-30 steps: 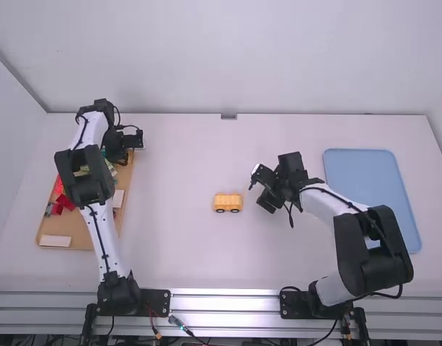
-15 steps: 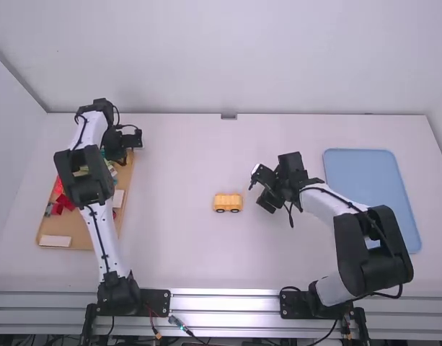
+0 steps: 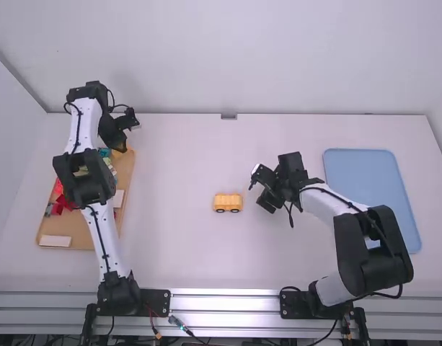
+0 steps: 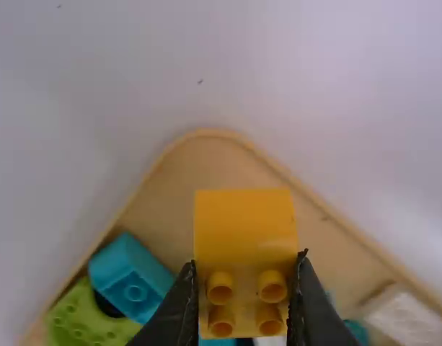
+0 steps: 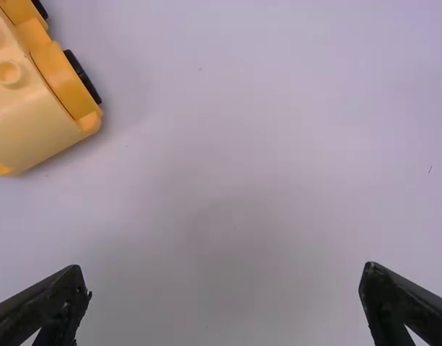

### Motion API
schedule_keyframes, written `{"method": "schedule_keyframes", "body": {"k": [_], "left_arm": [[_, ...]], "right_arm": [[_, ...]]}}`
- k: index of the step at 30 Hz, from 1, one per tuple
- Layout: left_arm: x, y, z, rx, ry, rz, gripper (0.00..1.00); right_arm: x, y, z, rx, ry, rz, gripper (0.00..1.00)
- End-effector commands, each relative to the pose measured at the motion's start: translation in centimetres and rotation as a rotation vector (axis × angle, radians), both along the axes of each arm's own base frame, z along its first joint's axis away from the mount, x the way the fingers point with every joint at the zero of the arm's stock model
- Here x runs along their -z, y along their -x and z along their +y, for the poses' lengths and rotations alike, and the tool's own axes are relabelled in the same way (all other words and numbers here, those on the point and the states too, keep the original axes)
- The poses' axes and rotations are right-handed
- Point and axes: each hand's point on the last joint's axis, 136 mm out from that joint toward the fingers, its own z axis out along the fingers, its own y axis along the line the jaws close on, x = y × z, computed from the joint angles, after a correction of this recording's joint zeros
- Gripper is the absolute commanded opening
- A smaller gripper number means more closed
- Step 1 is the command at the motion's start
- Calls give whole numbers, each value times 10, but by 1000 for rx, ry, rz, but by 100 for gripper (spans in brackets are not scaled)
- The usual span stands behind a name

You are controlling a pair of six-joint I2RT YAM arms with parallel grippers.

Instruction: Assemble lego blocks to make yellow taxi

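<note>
The yellow car (image 3: 228, 201) stands mid-table, well apart from both trays' edges. Near its right side is the right gripper (image 3: 259, 193), jaws spread; beyond lies the blue tray (image 3: 372, 187). Farthest, the left gripper (image 3: 120, 148) pinches a yellow block (image 4: 245, 223) over the wooden tray's (image 3: 84, 236) far end.

It looked like a robot lab. The left robot arm (image 3: 104, 234) and the right robot arm (image 3: 329, 202) stood by a long, shiny metal bar (image 3: 224, 295) at the edge of a big white table (image 3: 184, 158). Lots of wires (image 3: 179, 324) ran near the bottoms of the arms. Plain white walls (image 3: 228, 58) went up around the table, and toy blocks (image 4: 134, 277) sat on a flat tan tray (image 3: 80, 223).
</note>
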Motion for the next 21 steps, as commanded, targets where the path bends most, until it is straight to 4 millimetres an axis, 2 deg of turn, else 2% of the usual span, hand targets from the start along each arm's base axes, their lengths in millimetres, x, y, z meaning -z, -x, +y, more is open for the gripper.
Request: {"method": "schedule_keyframes", "body": {"k": [1, 5, 14, 16, 21], "left_arm": [[-7, -3, -41, -30, 118, 6, 2], [-13, -5, -71, 14, 178, 6, 2], [-10, -5, -129, 118, 176, 37, 2], [-7, -7, -139, 139, 166, 34, 2], [-1, -13, -144, 127, 102, 18, 2]], "right_arm": [[-4, 0, 2, -2, -12, -12, 99], [-7, -5, 3, -1, -18, -33, 99], [-8, -7, 4, 1, -22, -43, 99], [-8, -7, 3, 1, -23, -44, 99], [-9, -8, 3, 2, -23, -46, 99]]}}
